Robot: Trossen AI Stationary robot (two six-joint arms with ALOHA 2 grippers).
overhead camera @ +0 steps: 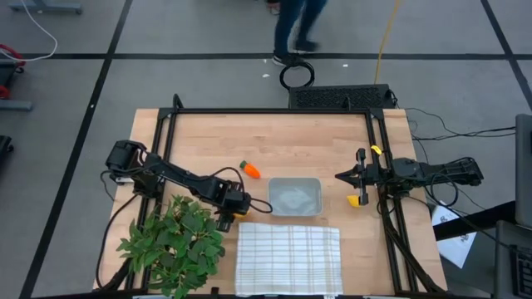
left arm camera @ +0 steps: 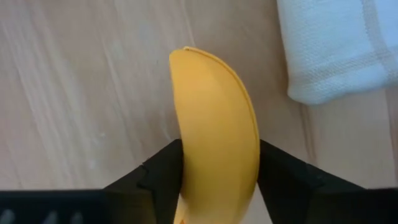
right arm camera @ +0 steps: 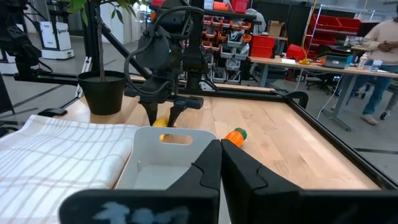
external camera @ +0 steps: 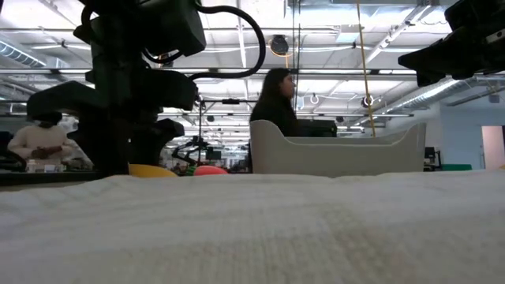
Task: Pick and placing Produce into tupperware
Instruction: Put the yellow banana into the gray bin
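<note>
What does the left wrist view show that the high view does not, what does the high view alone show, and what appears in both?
Only the left wrist view shows the banana up close, lying on the wooden table with a dark finger against each side.

Only the high view shows the carrot, the empty tupperware, the leafy plant, a yellow fruit below the right hand, and the left hand from above.

Both show the white cloth and table.

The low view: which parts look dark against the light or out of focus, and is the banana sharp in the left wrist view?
Low view: the left arm is a backlit dark silhouette under bright ceiling lights, and the white cloth in front is blurred. Left wrist view: the banana is sharp and evenly lit between the left gripper fingers.
</note>
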